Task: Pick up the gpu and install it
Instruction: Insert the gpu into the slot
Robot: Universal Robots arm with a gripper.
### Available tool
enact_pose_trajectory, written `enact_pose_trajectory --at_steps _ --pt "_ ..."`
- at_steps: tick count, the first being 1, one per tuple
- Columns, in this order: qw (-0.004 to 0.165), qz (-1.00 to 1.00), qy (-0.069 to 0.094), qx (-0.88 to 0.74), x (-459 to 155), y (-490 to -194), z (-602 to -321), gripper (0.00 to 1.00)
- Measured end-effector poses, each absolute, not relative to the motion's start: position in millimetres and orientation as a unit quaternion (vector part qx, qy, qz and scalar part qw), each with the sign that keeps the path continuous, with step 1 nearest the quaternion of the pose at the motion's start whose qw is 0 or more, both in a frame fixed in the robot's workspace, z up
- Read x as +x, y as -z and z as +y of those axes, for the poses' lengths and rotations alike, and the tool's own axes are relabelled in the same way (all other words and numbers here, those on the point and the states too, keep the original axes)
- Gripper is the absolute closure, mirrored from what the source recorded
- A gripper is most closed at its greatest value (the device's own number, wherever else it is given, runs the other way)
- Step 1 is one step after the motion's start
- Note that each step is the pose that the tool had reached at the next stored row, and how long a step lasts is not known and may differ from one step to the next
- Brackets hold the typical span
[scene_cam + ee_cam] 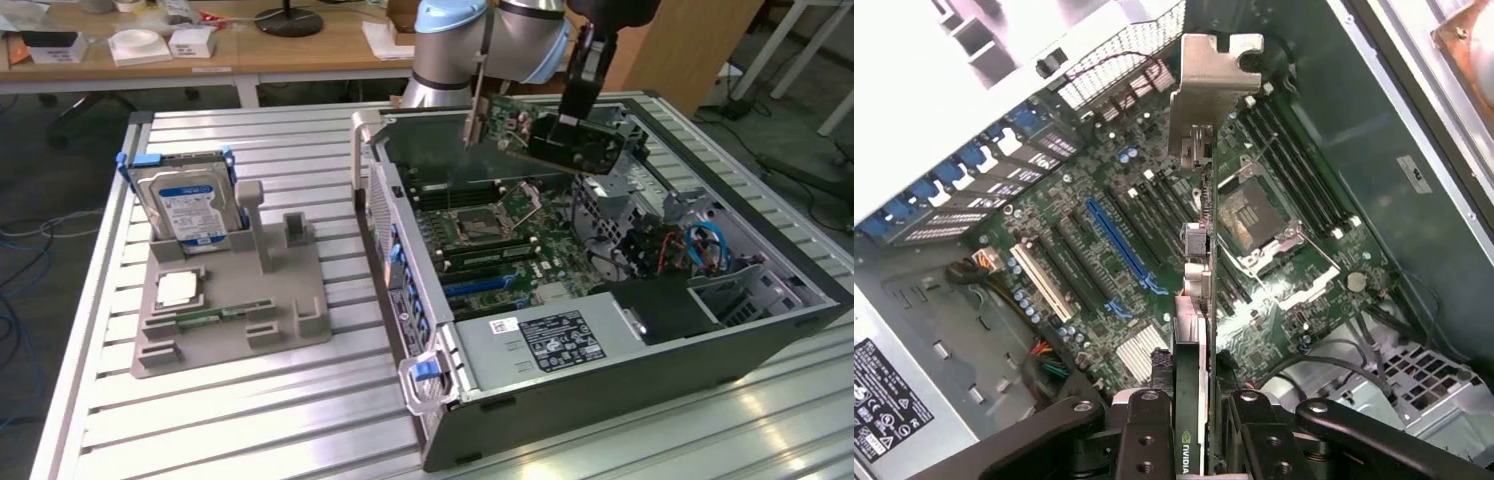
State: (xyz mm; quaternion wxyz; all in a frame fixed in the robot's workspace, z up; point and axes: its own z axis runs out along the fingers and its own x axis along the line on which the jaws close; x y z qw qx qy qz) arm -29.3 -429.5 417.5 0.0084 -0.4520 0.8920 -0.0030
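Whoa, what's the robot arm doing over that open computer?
The robot arm's gripper is clamped on the gpu, a thin flat card with a silver end bracket, holding it in the air above the green motherboard inside the open black computer case. The card is not in a slot yet. A silver hard drive stands in a grey holder nearby.

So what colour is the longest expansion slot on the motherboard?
Blue. The slot shows best in the wrist view.

Even overhead room light, nothing dim. Glare streaks on the metal table (787, 410) slats, upper left of the wrist view blows out white, computer case (601, 385) corners look shadowy.
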Motion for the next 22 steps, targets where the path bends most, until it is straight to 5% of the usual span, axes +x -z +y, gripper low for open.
enact_pose_trajectory --at_steps 22 --pt "0.009 0.833 0.002 -0.553 -34.9 -415.1 -436.3 0.74"
